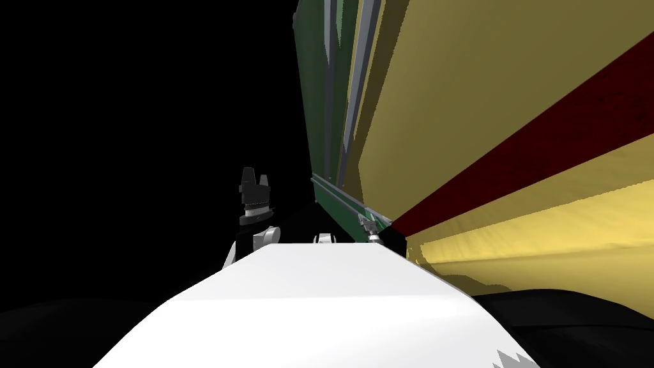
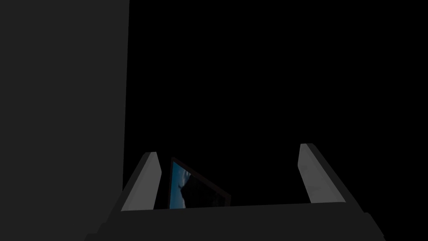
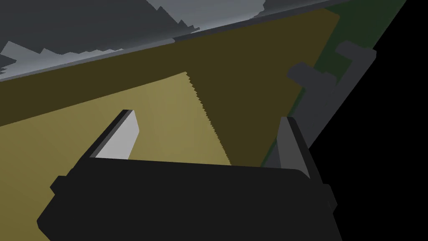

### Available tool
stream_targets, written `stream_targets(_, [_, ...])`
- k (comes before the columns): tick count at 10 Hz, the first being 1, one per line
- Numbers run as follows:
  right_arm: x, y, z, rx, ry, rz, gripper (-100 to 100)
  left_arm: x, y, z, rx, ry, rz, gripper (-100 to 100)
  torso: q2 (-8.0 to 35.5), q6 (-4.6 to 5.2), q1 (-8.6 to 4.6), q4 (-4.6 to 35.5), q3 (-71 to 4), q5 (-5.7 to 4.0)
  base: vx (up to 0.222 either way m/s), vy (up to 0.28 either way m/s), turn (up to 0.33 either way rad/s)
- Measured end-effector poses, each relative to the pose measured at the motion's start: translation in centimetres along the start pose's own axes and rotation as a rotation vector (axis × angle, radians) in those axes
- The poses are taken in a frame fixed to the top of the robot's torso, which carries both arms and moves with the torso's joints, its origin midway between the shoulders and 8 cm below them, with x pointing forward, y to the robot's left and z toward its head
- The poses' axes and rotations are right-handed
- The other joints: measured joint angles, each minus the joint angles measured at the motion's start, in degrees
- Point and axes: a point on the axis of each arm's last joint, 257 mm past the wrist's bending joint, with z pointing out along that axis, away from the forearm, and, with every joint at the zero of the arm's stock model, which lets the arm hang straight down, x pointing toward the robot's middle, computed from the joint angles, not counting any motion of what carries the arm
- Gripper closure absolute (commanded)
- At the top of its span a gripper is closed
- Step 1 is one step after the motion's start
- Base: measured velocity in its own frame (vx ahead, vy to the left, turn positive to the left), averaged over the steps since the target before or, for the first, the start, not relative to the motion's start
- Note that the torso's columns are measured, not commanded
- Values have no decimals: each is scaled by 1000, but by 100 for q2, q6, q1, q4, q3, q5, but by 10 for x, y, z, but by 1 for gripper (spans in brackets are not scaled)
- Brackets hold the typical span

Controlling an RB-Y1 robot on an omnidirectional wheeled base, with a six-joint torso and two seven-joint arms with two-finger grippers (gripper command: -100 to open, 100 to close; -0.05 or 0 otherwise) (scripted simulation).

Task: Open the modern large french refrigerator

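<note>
The right gripper (image 3: 207, 116), fingers spread, sits low against the dark green refrigerator (image 1: 311, 96) with one finger just beside what looks like its grey handle (image 3: 317, 90), likely lining up a grasp, while the left gripper (image 1: 255, 176), also spread, hangs raised aside.

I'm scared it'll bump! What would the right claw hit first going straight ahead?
Probably the flat yellow surface facing the right claw; the grey bar stands aside. Depth is unclear.

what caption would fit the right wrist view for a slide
Open right pincer before a flat yellow surface, one finger near a dark grey bar handle
</note>
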Motion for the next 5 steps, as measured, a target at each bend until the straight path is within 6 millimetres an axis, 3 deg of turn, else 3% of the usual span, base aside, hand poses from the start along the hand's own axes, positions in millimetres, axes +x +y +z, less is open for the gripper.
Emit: stream_targets(5, [23,-9,-9,6,38,-133,-100,0,0,0,0,0,0,0,-2,-2,-1,-1,-1,0,-20,-10,49])
